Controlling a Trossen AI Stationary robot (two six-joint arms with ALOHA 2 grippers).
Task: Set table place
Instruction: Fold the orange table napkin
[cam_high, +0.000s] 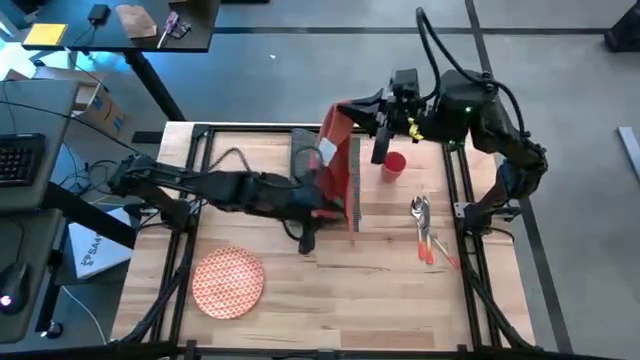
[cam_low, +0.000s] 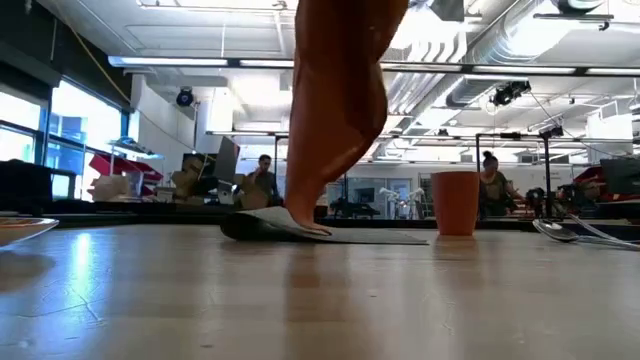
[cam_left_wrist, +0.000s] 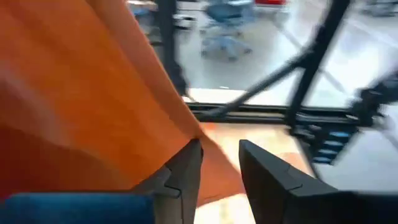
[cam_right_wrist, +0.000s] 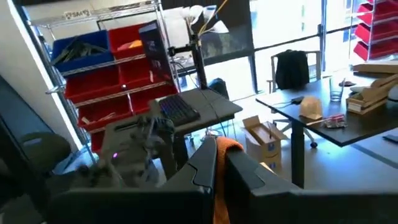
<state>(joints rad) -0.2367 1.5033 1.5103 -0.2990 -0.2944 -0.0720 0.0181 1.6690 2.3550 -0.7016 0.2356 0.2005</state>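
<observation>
From above, the orange napkin (cam_high: 337, 125) is held up, clamped in the right claw (cam_high: 377, 108); plate (cam_high: 228, 283), red cup (cam_high: 393, 165) and cutlery (cam_high: 422, 226) rest on the table (cam_high: 400, 300). At table level, the placemat (cam_low: 330, 233) lies with its left end curled up before a lit workshop. The left claw (cam_left_wrist: 219, 169) is seen parted beside the cloth.

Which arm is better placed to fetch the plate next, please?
The left: the left hand is open and nearer the plate, while the right hand is shut on the raised napkin.
</observation>
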